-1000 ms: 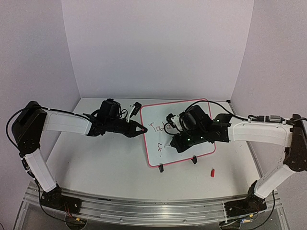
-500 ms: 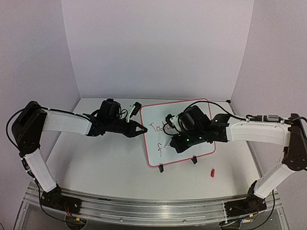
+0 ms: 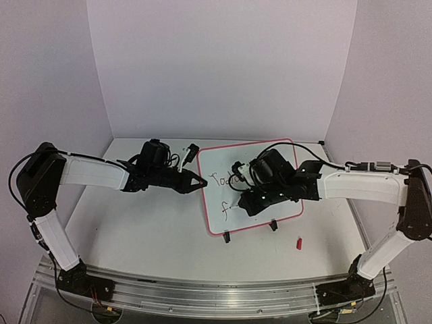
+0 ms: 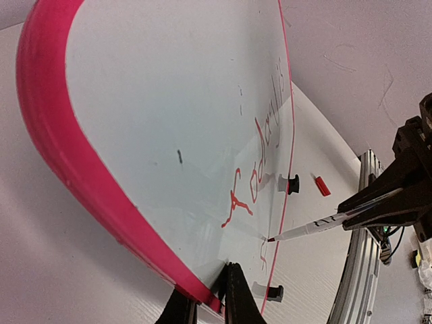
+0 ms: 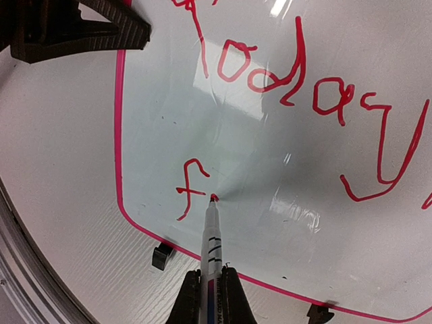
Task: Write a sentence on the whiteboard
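left arm [image 3: 88,172] reaches low toward the right, left gripper [image 3: 200,181] level, jaws pinched on the board [image 3: 217,162] rim. right arm [image 3: 364,183] stretches leftward, wrist tipped down, right gripper [image 3: 246,200] jaws closed tight on a pen [image 5: 210,236].

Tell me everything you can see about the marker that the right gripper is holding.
The marker is a slim white pen, plastic by the look of it, with short black marks on its barrel and a black tip. It has no cap on. The right gripper clamps its rear end between both fingers, so the barrel juts straight out ahead of them. Its tip touches the whiteboard just right of the red letter f, below the first written line.
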Tool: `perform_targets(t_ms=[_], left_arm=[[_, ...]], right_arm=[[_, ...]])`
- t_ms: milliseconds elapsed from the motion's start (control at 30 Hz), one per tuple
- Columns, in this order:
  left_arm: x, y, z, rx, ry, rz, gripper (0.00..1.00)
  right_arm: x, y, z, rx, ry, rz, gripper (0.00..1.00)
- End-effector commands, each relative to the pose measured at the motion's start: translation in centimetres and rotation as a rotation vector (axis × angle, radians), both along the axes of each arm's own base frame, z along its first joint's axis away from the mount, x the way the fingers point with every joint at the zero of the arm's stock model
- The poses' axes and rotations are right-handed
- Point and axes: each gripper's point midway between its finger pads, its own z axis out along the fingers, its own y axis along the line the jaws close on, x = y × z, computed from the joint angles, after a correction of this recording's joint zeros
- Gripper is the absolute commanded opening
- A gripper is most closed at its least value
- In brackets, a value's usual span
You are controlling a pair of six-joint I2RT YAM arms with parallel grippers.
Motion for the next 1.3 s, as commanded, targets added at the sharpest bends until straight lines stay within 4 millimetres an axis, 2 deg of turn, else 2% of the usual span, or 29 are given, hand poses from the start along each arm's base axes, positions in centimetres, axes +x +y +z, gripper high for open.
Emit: perform_targets(t_ms=[0, 300, 600, 1267], left_arm=[[3.2, 6.2, -7.9, 0.384, -0.053, 0.207, 0.0], [3.1, 6.4, -7.9, 0.389, -0.053, 0.212, 0.0], [3.1, 6.4, -7.9, 0.387, -0.054, 0.211, 0.0], [3.2, 6.2, -7.9, 0.382, -0.056, 0.206, 0.0]], right_arm=[[-0.5, -0.6, -0.1, -0.006, 0.024, -0.004, 0.0], [-0.7, -1.2, -0.5, -0.034, 0.029, -0.013, 0.0], [1.2, -1.3, 1.4, -0.044, -0.065, -0.057, 0.0], [1.9, -0.8, 2.8, -0.027, -0.111, -0.054, 0.0]])
